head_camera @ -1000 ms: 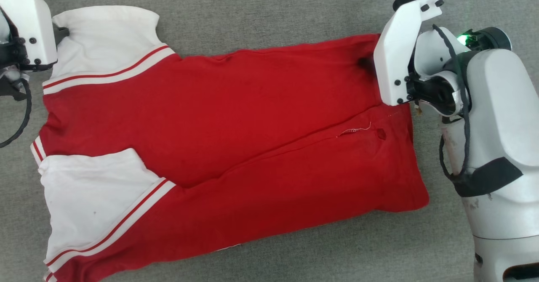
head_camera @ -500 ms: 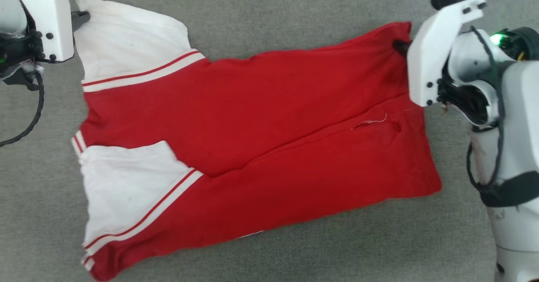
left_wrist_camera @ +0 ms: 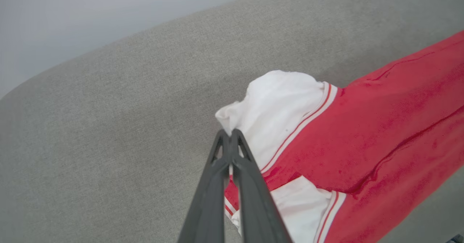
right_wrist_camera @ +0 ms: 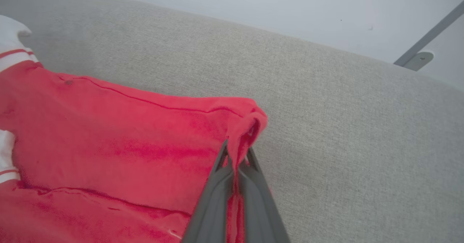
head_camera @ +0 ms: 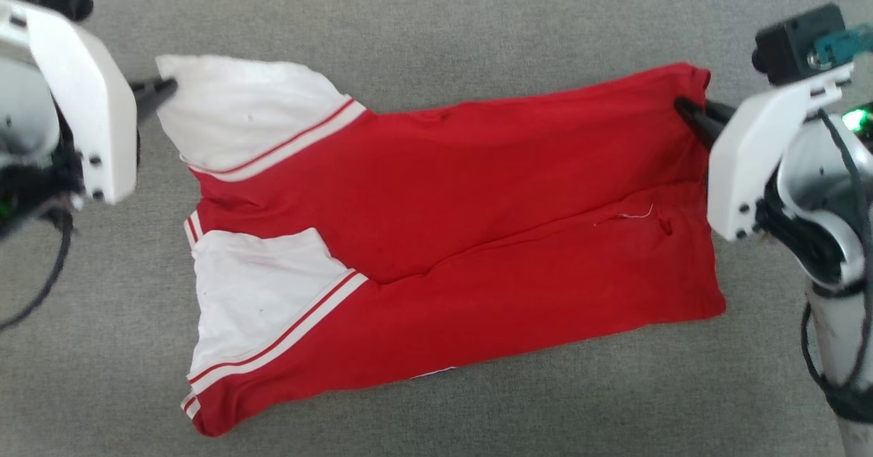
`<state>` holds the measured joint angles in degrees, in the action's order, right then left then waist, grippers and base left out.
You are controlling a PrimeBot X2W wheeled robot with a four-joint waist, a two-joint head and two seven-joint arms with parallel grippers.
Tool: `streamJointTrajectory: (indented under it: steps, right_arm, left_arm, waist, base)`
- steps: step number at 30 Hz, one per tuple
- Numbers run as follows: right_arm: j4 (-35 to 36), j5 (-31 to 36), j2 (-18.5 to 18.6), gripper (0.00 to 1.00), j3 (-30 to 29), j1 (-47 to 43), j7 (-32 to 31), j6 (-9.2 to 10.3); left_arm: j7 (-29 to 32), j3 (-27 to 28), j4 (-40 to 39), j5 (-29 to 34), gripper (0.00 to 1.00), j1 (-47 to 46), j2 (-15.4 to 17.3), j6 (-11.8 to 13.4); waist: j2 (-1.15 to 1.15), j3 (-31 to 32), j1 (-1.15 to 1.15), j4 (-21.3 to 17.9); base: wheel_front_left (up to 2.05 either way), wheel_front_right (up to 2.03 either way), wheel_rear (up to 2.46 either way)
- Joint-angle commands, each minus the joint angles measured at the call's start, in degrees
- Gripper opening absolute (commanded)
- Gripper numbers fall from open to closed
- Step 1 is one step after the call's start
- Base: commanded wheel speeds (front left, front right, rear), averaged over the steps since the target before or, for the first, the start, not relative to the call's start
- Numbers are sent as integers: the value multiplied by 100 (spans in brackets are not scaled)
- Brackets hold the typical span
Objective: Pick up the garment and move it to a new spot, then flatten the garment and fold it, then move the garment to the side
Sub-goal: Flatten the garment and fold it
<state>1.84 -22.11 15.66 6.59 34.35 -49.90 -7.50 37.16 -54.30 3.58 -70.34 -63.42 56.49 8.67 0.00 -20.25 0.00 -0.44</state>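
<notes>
Fig. Two-point hold on the far edge of a garment (head_camera: 464, 239) part-way through folding.

The red jersey lies across the grey fabric-covered worktop (head_camera: 436, 20), sleeve end toward the robot's left and hem toward its right. Its long sides appear turned in to meet along a central seam line (head_camera: 491, 249), so the chest lettering is hidden.

The left end effector (head_camera: 160, 92) is closed, its fingertips pinching the outer corner of the far white sleeve (head_camera: 252, 112). The left wrist view shows the white cloth bunched at the tips.

The right end effector (head_camera: 685, 112) is likewise closed, clamped on the far hem corner (head_camera: 692, 78). The right wrist view shows a tuck of red cloth rising between the two fingers.

The near white sleeve (head_camera: 259, 300) and the near long edge rest free on the worktop.

Gripping the two ends of one long edge lets both arms carry that edge as a straight line, which would keep the cloth taut between them and prevent sagging in the middle (a single grip would let the far end trail). The likely step in hand is a drag or a lengthwise fold toward the near edge. The chief risk is a thin pinch slipping off, most probably at the sleeve corner.
</notes>
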Motion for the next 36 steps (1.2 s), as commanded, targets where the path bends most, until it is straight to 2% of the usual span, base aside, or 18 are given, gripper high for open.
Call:
streamJointTrajectory:
  steps: [1, 9, 14, 18, 23, 27, 28, 29, 30, 31, 32, 33, 36]
  right_arm:
    - [150, -61, 60, 0, -26, -171, 43, 2]
    - [986, -315, 356, 0, -55, -1062, 55, 2]
    - [1354, -501, 546, 0, -136, -1724, -55, 1]
    - [1430, -537, 534, 0, -334, -2212, -146, 1]
    - [1144, -665, 346, 0, -411, -2514, -119, 1]
    - [711, -676, 283, 0, -297, -2426, -20, 1]
    - [613, -627, 301, 24, -265, -2389, -2, 1]
    - [529, -619, 281, 60, -229, -2352, 31, 1]
    - [458, -612, 258, 100, -209, -2305, 69, 1]
    - [408, -582, 255, 100, -205, -2263, 94, 1]
    - [369, -598, 233, 100, -208, -2246, 99, 1]
    - [352, -605, 222, 100, -215, -2232, 87, 1]
    - [378, -595, 239, 100, -246, -2206, 54, 1]
  left_arm:
    - [-55, 27, -284, -35, 0, 188, 126, 158]
    - [-229, -68, -2122, -299, 0, 1106, 872, 1040]
    - [-349, -217, -2758, -505, 0, 1694, 1163, 1485]
    - [-451, -401, -2900, -647, 0, 2111, 1266, 1610]
    - [-626, -603, -2540, -807, 0, 2518, 1019, 1534]
    - [-749, -667, -1958, -963, 0, 2658, 692, 1344]
    - [-777, -670, -1802, -1001, 0, 2700, 634, 1276]
    - [-811, -683, -1658, -993, 2, 2720, 588, 1211]
    - [-882, -668, -1511, -979, 35, 2722, 541, 1153]
    - [-946, -639, -1402, -992, 78, 2728, 494, 1088]
    - [-1020, -616, -1307, -1009, 93, 2745, 453, 1029]
    - [-1107, -591, -1234, -994, 100, 2746, 439, 968]
    - [-1339, -497, -1144, -990, 100, 2768, 422, 897]
  waist:
    - [0, 56, 0, 37]
    - [0, 143, 0, 89]
    - [0, 156, 0, 93]
    - [0, 143, 0, 85]
    - [0, 120, 0, 60]
    - [0, 121, 0, 45]
    - [0, 126, 0, 43]
    - [0, 136, 0, 39]
    - [0, 148, 0, 36]
    - [0, 160, 0, 33]
    - [0, 180, 0, 31]
    - [0, 202, 0, 30]
    - [0, 257, 0, 32]
  base:
    - [0, 0, 0]
    - [0, 0, 0]
    - [0, 0, 0]
    - [0, 0, 0]
    - [0, 0, 0]
    - [0, 0, 0]
    - [0, 0, 0]
    - [0, 0, 0]
    - [0, 0, 0]
    - [0, 0, 0]
    - [0, 0, 0]
    - [0, 0, 0]
    - [0, 0, 0]
